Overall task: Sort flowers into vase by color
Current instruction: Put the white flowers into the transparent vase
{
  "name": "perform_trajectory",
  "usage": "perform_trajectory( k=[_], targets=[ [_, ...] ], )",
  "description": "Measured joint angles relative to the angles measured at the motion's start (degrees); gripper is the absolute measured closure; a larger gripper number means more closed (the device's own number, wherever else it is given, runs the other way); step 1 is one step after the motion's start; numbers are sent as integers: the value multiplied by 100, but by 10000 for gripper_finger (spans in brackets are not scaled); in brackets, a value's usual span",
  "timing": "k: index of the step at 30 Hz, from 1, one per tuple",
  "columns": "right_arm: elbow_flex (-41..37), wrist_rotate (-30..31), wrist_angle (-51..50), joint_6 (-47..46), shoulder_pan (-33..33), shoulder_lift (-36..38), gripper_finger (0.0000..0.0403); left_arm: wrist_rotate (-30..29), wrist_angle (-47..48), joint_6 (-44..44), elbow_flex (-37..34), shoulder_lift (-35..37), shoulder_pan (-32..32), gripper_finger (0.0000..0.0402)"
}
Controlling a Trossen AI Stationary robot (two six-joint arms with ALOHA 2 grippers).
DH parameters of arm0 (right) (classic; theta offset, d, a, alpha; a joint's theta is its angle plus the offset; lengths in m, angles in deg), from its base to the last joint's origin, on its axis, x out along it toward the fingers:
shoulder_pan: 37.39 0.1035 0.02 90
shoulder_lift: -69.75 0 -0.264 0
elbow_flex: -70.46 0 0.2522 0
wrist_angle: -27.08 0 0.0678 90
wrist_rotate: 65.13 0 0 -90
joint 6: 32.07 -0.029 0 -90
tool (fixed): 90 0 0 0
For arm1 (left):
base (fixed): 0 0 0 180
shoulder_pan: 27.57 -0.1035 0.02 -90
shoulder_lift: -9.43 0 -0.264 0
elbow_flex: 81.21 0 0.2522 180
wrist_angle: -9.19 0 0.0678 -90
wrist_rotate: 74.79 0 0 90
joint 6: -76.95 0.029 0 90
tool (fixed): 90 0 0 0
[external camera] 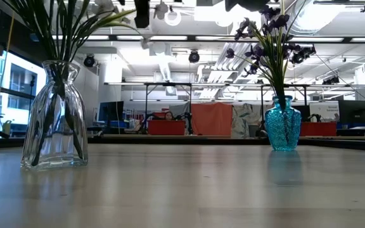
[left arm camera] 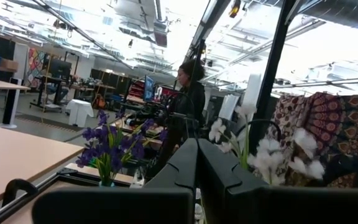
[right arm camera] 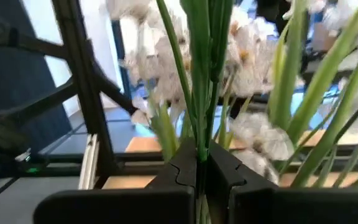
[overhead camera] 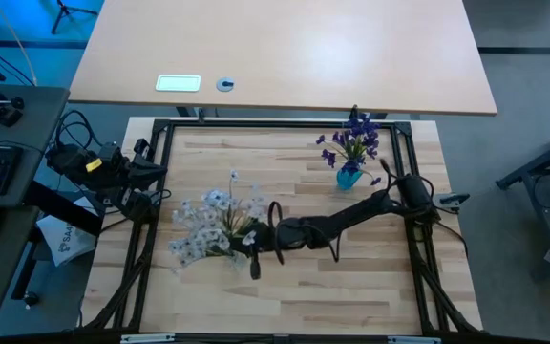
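Observation:
The white sprigs (overhead camera: 208, 222) stand bunched in a clear glass vase (external camera: 54, 117) on the table's left half, and their green stems fan out of its mouth. Purple sprigs (overhead camera: 353, 141) stand in a small blue vase (external camera: 282, 123) near the far right. My right gripper (overhead camera: 256, 244) reaches in from the right to the white bunch and is shut on green stems (right arm camera: 199, 146). My left gripper (left arm camera: 197, 165) waits shut at the table's left edge (overhead camera: 160, 194), touching nothing. My right gripper pinches a few thin green stems of the white bunch (right arm camera: 201, 134) between its two fingers, which lie across them. It comes from the table's right side. The stems rise past the fingers to white blooms (right arm camera: 247, 56). Their lower ends are hidden by the gripper.
A black metal frame (overhead camera: 285, 124) rims the wooden table. Beyond the far edge stands a second tabletop with a white card (overhead camera: 178, 83) and a small round object (overhead camera: 225, 84). Bare wood lies toward the near edge (overhead camera: 285, 306). A person (left arm camera: 188, 99) stands in the room behind.

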Motion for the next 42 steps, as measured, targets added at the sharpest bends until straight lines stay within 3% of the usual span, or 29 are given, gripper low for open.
perform_trajectory(
  k=[8,14,20,31,35,42],
  targets=[
    [4,65,-281,-262,0,20,402,-15,2,3,0,0,0,401],
    [4,76,-367,-735,0,20,377,-33,4,60,0,0,0,401],
    [4,6,-505,-1304,-15,116,303,-33,6,57,0,0,0,401],
    [11,49,-2056,-1288,-15,925,142,-101,120,54,0,0,0,401],
    [11,-18,-2680,-1160,-15,1385,119,-258,293,52,0,0,0,401],
    [13,-55,-4150,-989,-9,2366,116,-482,496,70,0,0,-2,401]
  ],
)
